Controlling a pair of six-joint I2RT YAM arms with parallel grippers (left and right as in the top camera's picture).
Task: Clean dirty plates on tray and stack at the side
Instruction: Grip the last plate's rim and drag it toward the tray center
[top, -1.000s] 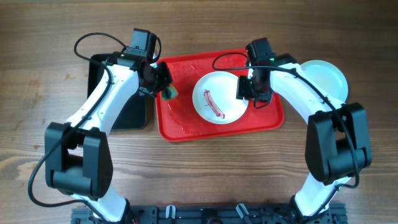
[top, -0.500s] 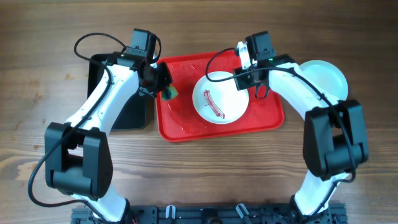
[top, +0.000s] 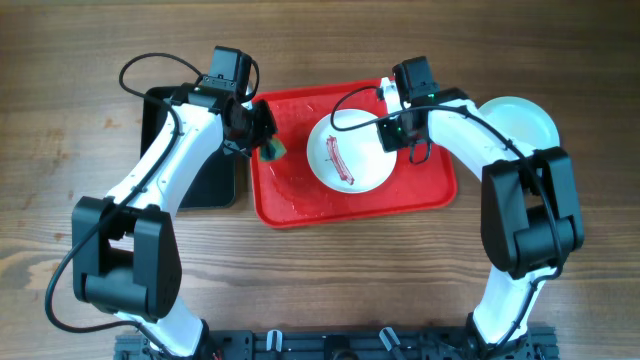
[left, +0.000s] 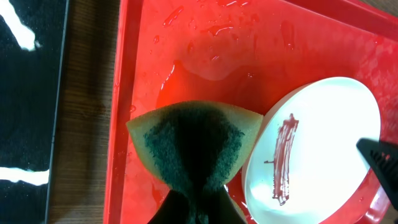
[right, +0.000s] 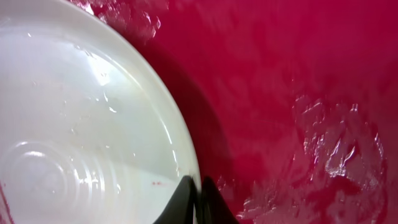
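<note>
the right gripper (top: 397, 137) has closed on the right rim of the white plate (top: 345, 158), mid red tray (top: 300, 205); hold it tilted firm while the left gripper (top: 266, 146), pinching the sponge (left: 193, 140), wipes the streak (left: 283, 158).

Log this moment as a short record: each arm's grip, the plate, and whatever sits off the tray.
left gripper: shut on the sponge, over the red tray
right gripper: shut on the white plate at its rim
white plate: in the tray, red streak not yet wiped
off tray: pale green plate to the right, black tray to the left
</note>
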